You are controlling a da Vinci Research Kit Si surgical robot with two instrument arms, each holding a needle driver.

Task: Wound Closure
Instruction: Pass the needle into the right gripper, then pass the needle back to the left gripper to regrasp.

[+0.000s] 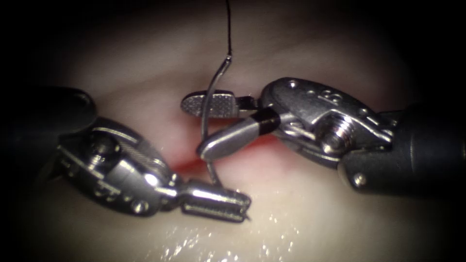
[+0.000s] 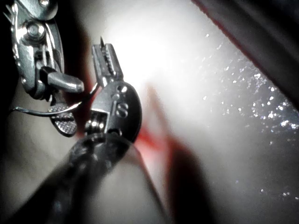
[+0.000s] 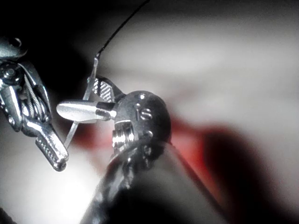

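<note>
The curved needle [image 1: 206,109] stands upright above the cut [image 1: 187,165], clear of the tissue [image 1: 310,213]. My left tool [image 1: 242,206] is shut on the needle near its pointed end, and the tip pokes out just past the jaws. My right tool [image 1: 192,127] is open, with the needle's middle passing between its two jaws. Black thread [image 1: 227,24] rises from the needle's blunt end. The left wrist view has the left tool [image 2: 103,51] shut on the needle [image 2: 42,112]. In the right wrist view the right tool [image 3: 77,95] gapes around the needle [image 3: 91,79].
Red fluid [image 1: 262,143] marks the cut under the right tool. Pale, wet tissue spreads in front of both tools. The right tool [image 2: 56,100] shows in the left wrist view, and the left tool [image 3: 51,149] in the right wrist view.
</note>
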